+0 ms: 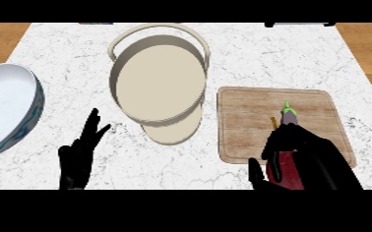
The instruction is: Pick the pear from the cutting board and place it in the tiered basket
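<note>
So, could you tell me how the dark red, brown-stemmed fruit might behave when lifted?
The dark red, brown-stemmed fruit looks smooth and rounded, so it may slip or roll on the wooden cutting board. It looks stiff; the right hand curling round it probably steadies it.

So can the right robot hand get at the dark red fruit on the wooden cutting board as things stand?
Probably yes: the right robot hand is already curled over the dark red fruit at the near edge of the wooden cutting board, with nothing between them.
</note>
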Controlling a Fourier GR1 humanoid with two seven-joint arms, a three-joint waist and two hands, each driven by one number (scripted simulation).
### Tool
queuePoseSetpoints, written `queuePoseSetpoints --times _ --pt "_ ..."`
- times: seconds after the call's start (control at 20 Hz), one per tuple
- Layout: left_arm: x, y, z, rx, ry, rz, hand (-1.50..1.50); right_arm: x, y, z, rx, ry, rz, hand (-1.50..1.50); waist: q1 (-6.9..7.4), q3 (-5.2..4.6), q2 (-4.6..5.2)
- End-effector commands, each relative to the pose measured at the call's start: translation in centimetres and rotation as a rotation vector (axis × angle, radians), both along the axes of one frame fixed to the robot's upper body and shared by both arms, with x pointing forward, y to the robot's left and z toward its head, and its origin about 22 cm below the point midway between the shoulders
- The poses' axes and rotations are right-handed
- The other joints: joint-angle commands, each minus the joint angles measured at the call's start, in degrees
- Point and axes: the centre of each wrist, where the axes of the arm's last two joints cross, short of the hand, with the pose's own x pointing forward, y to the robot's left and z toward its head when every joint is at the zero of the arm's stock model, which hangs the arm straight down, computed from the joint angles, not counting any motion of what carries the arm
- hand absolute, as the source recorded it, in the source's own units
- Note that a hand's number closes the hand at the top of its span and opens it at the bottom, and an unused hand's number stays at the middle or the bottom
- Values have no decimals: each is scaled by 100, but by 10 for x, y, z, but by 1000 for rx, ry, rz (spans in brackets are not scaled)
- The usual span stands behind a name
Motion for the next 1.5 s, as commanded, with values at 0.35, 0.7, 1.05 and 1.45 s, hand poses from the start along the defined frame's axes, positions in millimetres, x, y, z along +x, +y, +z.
queuePoseSetpoints --times 0.35,0.7,1.05,1.45 --pt "3 5 -10 20 66 0 0 -29 -14 101 8 -306 25 150 59 -33 44" --pt "0 -14 -10 0 59 0 0 6 15 141 18 -285 -27 150 126 -25 48" --pt "3 -5 -7 -2 52 0 0 46 46 164 26 -236 -52 150 154 -24 54" --pt "1 6 -11 2 41 -1 0 103 71 167 2 -179 24 150 186 -21 77"
